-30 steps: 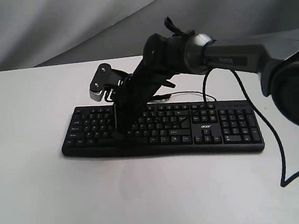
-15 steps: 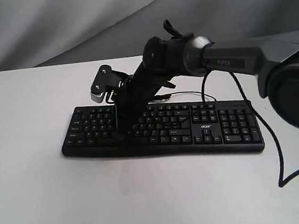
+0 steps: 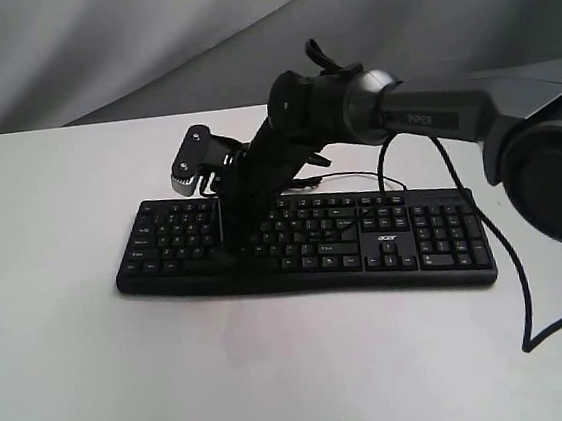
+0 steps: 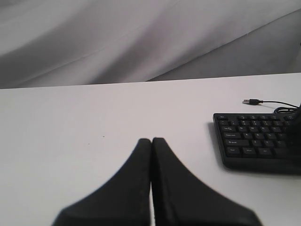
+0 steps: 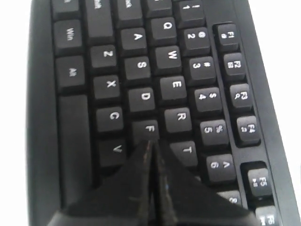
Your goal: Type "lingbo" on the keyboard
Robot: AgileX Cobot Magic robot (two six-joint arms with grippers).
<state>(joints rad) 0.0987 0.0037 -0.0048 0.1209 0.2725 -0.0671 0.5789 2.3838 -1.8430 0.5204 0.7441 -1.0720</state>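
Right gripper (image 5: 150,147) closed, tip poised just beside the F key (image 5: 149,127). The keyboard (image 3: 404,233) runs lengthwise beneath it. Left gripper (image 4: 151,141) closed, well off the keyboard's end.

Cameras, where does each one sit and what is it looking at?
Exterior view: off the arms, facing the table; shows the keyboard, the right arm and right pincer.
Left wrist view: on the left arm, looking past the shut left pincer toward the keyboard's end.
Right wrist view: on the right arm, looking down past the shut right pincer at the F key.
Shared: all three show the keyboard.
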